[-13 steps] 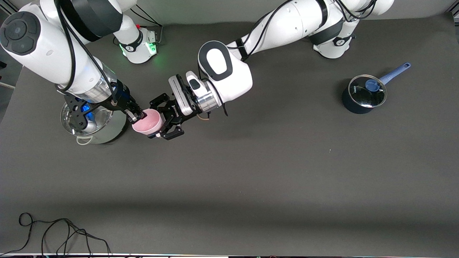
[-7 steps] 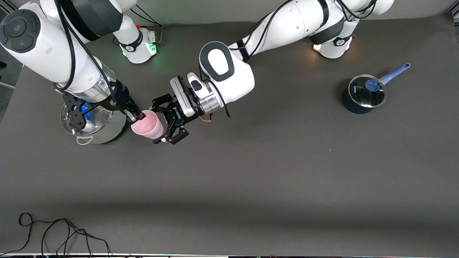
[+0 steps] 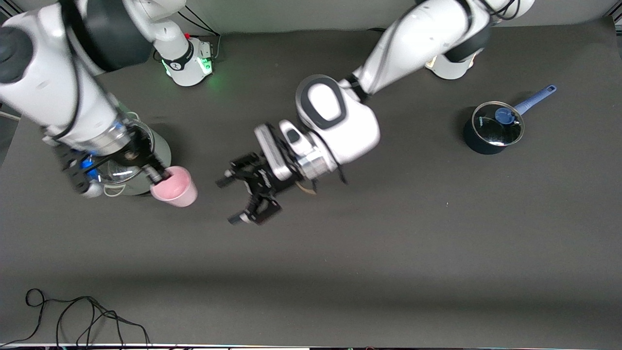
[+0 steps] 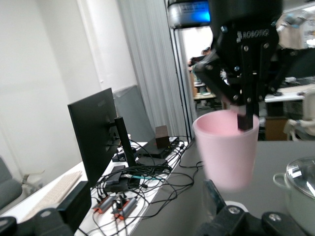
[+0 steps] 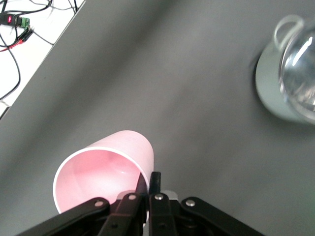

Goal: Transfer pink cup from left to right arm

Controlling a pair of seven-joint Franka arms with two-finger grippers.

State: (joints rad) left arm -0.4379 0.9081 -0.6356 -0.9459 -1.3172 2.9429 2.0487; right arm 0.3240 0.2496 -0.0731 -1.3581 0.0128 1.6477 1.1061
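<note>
The pink cup (image 3: 176, 192) hangs from my right gripper (image 3: 158, 177), which is shut on its rim, one finger inside and one outside. It is tilted in the air just beside the silver pot, over the table. In the right wrist view the cup (image 5: 106, 169) fills the space by the closed fingers (image 5: 155, 183). My left gripper (image 3: 231, 201) is open and empty, clear of the cup, over the middle of the table. The left wrist view shows the cup (image 4: 226, 150) held from above by the right gripper (image 4: 242, 115).
A silver pot with a glass lid (image 3: 163, 148) stands at the right arm's end, partly hidden by the right arm. A dark blue saucepan with a glass lid and blue handle (image 3: 493, 129) stands at the left arm's end. A black cable (image 3: 73, 316) lies at the near edge.
My left gripper has let go of the cup, opened wide and drawn back toward the table's middle. My right gripper has carried the cup toward the right arm's end.
</note>
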